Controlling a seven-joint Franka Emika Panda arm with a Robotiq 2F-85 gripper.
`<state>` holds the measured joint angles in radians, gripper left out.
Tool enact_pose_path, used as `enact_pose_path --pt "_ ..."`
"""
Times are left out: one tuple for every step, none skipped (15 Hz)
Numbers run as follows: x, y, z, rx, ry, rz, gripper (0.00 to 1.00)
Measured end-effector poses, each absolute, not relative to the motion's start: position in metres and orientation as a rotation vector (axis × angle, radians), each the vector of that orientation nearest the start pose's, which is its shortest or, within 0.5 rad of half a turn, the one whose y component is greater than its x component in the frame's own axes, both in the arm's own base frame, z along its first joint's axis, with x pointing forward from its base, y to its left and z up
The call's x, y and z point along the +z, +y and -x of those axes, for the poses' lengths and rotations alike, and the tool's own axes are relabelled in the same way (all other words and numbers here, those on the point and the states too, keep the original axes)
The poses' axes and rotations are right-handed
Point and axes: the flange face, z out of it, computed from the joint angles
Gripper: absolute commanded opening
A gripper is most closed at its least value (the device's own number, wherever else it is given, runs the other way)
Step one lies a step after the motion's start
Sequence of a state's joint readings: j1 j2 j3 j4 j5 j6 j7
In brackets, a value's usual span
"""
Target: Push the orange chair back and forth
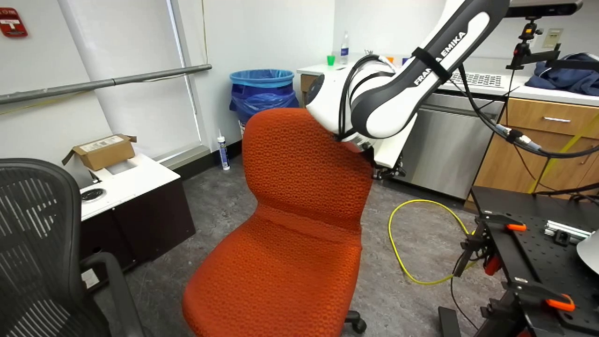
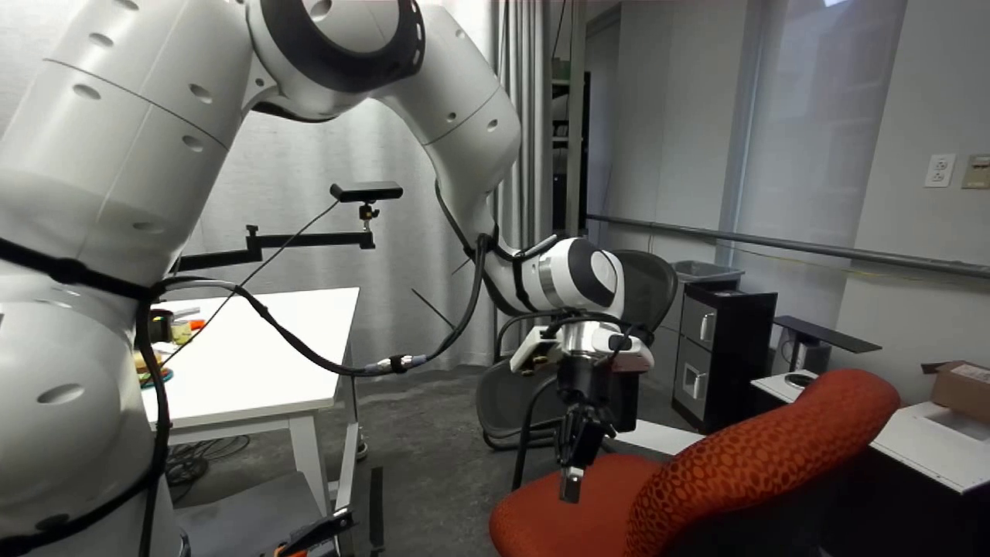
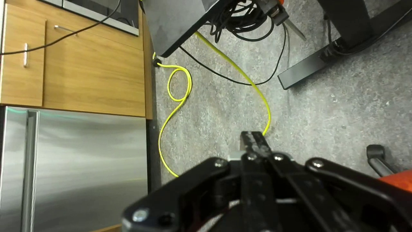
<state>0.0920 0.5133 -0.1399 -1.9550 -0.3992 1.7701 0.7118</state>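
1. In the wrist view, my claw is narrow, empty; the orange chair shows at lower right.
2. In an exterior view, its backrest lies right of my claw; I'd likely push there.
3. In an exterior view, its long axis stands upright, seat pointing near-left.

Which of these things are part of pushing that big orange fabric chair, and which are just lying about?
Part of the job:
big orange fabric chair
white-and-black jointed robot arm
black two-fingered gripper, shut

Just lying about:
black mesh office chair
looped yellow cable
brown cardboard box
white-and-blue nozzled tube
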Motion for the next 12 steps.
enact_pose_path --pt "0.183 -0.068 -0.534 -0.672 -0.665 -2.339 0.00" --pt "0.175 -0.075 -0.535 -0.674 -0.672 -2.331 0.00" --pt "0.168 -0.079 -0.539 -0.661 -0.678 -2.330 0.00" --pt "0.162 -0.081 -0.544 -0.637 -0.683 -2.331 0.00" --pt "0.156 -0.082 -0.551 -0.601 -0.687 -2.333 0.00" --pt "0.151 -0.082 -0.559 -0.552 -0.696 -2.330 0.00" --pt "0.148 -0.082 -0.569 -0.493 -0.709 -2.321 0.00" --pt "0.147 -0.081 -0.579 -0.431 -0.726 -2.311 0.00" --pt "0.147 -0.081 -0.589 -0.369 -0.744 -2.293 0.00" --pt "0.148 -0.081 -0.598 -0.315 -0.758 -2.273 0.00" --pt "0.150 -0.081 -0.604 -0.275 -0.775 -2.250 0.00" --pt "0.150 -0.082 -0.607 -0.244 -0.791 -2.224 0.00"
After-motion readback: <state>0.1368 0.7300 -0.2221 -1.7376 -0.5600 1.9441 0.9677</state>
